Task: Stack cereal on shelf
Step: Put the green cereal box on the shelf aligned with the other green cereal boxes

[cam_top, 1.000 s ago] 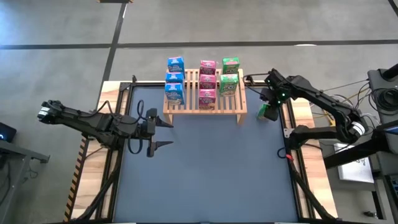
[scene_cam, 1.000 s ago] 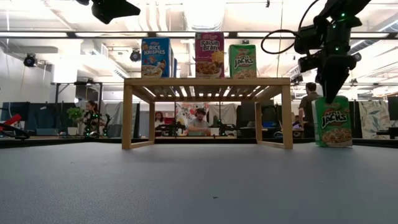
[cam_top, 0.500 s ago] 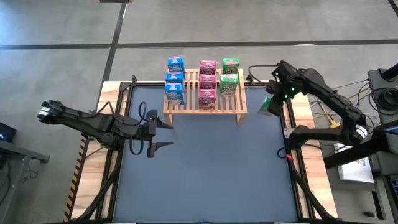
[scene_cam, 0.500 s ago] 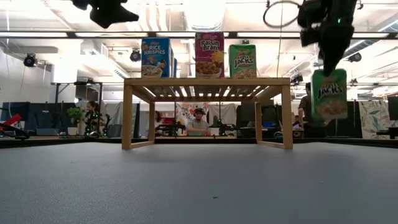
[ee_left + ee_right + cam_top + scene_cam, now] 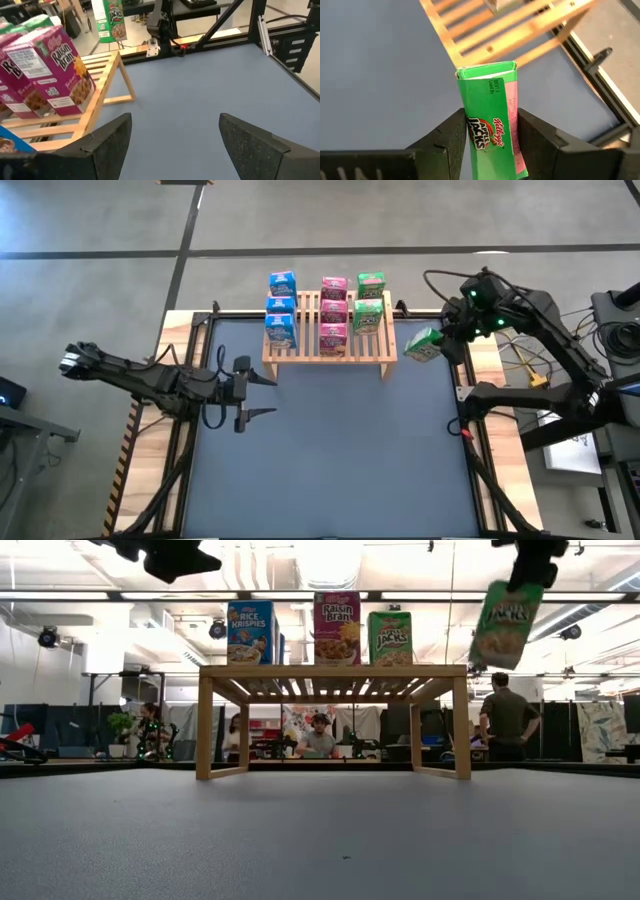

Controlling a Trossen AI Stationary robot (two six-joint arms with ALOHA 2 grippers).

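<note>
Eight cereal boxes sit on the shelf (image 5: 330,340), in three rows running front to back: three blue boxes (image 5: 281,305) on its left side, three pink boxes (image 5: 334,310) down the middle, two green boxes (image 5: 369,300) on its right side. Front slot of the green row is bare slats.

Ninth box, the green Apple Jacks box (image 5: 424,345), is in the air, pinched by the right gripper (image 5: 452,335). From above it hangs just off the shelf's right end, over the counter's (image 5: 330,460) right edge. In the low view the box (image 5: 505,620) is tilted and roughly level with the boxes standing on top of the shelf (image 5: 333,670), well clear of the counter (image 5: 320,835). Right wrist view confirms the grip: both fingers (image 5: 451,137) pressed flat against the box's (image 5: 492,125) broad faces, shelf slats (image 5: 510,25) visible past the box's far end.

Left gripper (image 5: 255,392) is off to the left of the shelf, over the counter near the shelf's front-left leg, holding nothing. Its fingers (image 5: 107,142) are spread wide, only bare counter (image 5: 200,90) between them in its wrist view. That view also shows a pink Raisin Bran box (image 5: 50,75) on the shelf (image 5: 107,85) and the hanging green box (image 5: 109,20) further off.

People (image 5: 508,720) are standing and sitting in the room behind the counter, away from the arms.
</note>
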